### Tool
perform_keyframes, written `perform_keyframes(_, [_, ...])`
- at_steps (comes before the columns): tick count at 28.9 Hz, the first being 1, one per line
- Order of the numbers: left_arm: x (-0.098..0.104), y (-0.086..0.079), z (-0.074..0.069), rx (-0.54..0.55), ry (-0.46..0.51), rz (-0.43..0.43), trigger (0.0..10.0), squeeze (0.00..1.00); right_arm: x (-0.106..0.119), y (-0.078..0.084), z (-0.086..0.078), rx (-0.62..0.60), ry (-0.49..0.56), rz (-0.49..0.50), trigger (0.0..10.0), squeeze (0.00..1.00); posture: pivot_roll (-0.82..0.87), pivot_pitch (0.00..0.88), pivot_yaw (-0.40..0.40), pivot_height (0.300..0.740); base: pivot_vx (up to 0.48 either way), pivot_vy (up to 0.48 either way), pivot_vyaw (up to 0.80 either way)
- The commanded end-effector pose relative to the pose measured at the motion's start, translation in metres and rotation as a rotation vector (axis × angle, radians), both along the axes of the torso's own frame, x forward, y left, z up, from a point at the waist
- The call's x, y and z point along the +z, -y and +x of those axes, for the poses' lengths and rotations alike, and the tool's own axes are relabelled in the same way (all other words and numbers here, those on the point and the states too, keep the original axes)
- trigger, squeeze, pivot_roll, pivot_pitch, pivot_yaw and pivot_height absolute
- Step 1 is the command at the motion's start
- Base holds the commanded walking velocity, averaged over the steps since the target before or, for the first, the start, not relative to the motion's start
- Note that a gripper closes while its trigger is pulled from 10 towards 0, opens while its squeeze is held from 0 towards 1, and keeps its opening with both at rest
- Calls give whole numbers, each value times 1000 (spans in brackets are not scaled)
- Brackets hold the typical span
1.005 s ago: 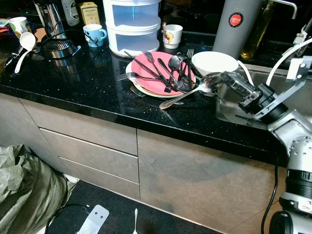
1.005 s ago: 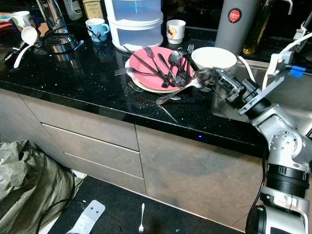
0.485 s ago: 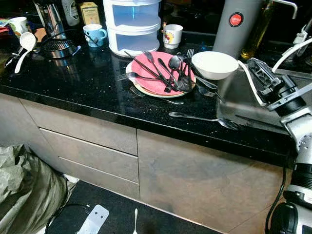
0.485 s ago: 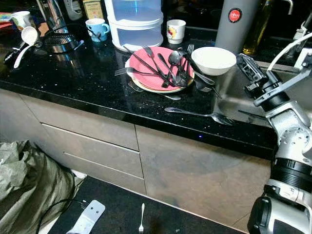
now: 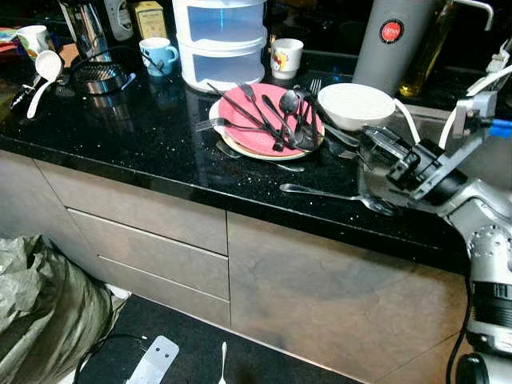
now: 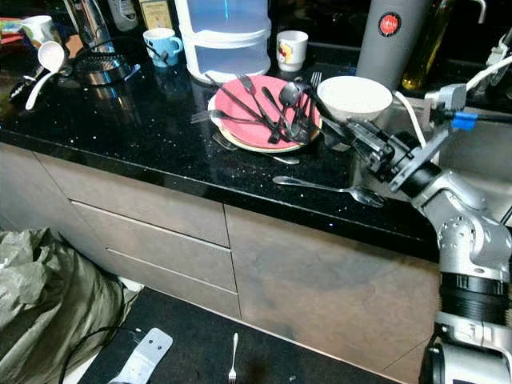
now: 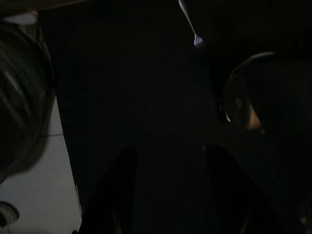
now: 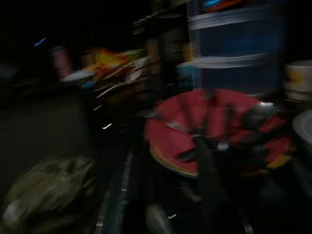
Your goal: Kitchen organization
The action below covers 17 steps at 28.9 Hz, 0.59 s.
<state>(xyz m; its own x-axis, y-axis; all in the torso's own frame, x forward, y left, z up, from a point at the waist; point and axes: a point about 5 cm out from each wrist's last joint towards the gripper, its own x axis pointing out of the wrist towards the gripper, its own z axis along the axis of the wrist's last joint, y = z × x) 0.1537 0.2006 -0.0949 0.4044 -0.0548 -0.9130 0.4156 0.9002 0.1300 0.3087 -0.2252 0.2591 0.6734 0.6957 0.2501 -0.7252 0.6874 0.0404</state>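
The right pincer is held low over the black speckled tabletop, beside the white bowl, its silver arm bent at the elbow and reaching in from the right; whether its fingers are spread or closed cannot be told, and nothing is seen between them. Just below it a long silver spoon lies flat near the tabletop's front edge, apart from the pincer. Further left, a round pink plate is stacked on another plate and is loaded with several black forks and spoons laid crosswise. Behind it stand a translucent tiered plastic container, a white mug, a blue mug and a tall grey cylinder. The left pincer hangs idle in shadow, its 2 fingers parted above the dark floor, where a fork lies.
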Motion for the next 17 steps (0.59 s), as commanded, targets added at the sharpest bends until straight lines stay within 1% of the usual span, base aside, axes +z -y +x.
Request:
perform_keyframes(1, [-1, -1, -2, -14, -12, 6, 10000, 0, 3, -11, -8, 111, 18, -70, 10000, 1000, -16, 36, -1, 740, 0, 0, 0])
perform_keyframes(3, [-1, -1, -2, -13, -12, 5, 10000, 0, 0, -18, -11, 180, 18, -214, 10000, 1000, -16, 37, -1, 740, 0, 0, 0])
perform_keyframes(5, [-1, -1, -2, -13, -12, 5, 10000, 0, 0, -18, -11, 180, 18, -214, 10000, 1000, -16, 37, -1, 740, 0, 0, 0])
perform_keyframes(6, [-1, -1, -2, -13, -11, 5, 10000, 0, -2, -21, -9, 194, 9, -302, 10000, 1000, -15, 38, 0, 740, 0, 0, 0])
perform_keyframes(7, [-1, -1, -2, -13, -11, 5, 10000, 0, -2, -21, -9, 194, 9, -302, 10000, 1000, -15, 38, 0, 740, 0, 0, 0])
perform_keyframes(9, [0, -1, -1, -12, -11, 4, 10000, 0, -3, -28, 3, 185, -22, -497, 10000, 1000, -16, 37, -4, 740, 0, 0, 0])
perform_keyframes(10, [0, -1, -1, -12, -10, 3, 10000, 0, -3, -32, 11, 155, -44, -587, 10000, 1000, -16, 37, -4, 740, 0, 0, 0])
perform_keyframes(11, [0, -1, -1, -12, -10, 3, 10000, 0, -2, -33, 16, 134, -57, -641, 10000, 1000, -19, 35, -5, 740, 0, 0, 0])
perform_keyframes(12, [0, -1, -1, -12, -10, 3, 10000, 0, -2, -33, 16, 134, -57, -641, 10000, 1000, -19, 35, -5, 740, 0, 0, 0])
perform_keyframes(13, [0, 0, -1, -12, -10, 2, 10000, 0, -1, -36, 21, 123, -73, -681, 10000, 294, -18, 34, -8, 740, 0, 0, 0])
perform_keyframes(15, [0, 0, -1, -12, -10, 2, 10000, 0, -1, -36, 21, 123, -73, -681, 10000, 294, -18, 34, -8, 740, 0, 0, 0])
perform_keyframes(16, [0, 0, -1, -12, -10, 2, 10000, 0, 1, -40, 24, 130, -86, -692, 10000, 0, -17, 34, -10, 740, 0, 0, 0])
perform_keyframes(17, [0, 0, -1, -12, -10, 2, 10000, 0, 1, -40, 24, 130, -86, -692, 10000, 0, -17, 34, -10, 740, 0, 0, 0])
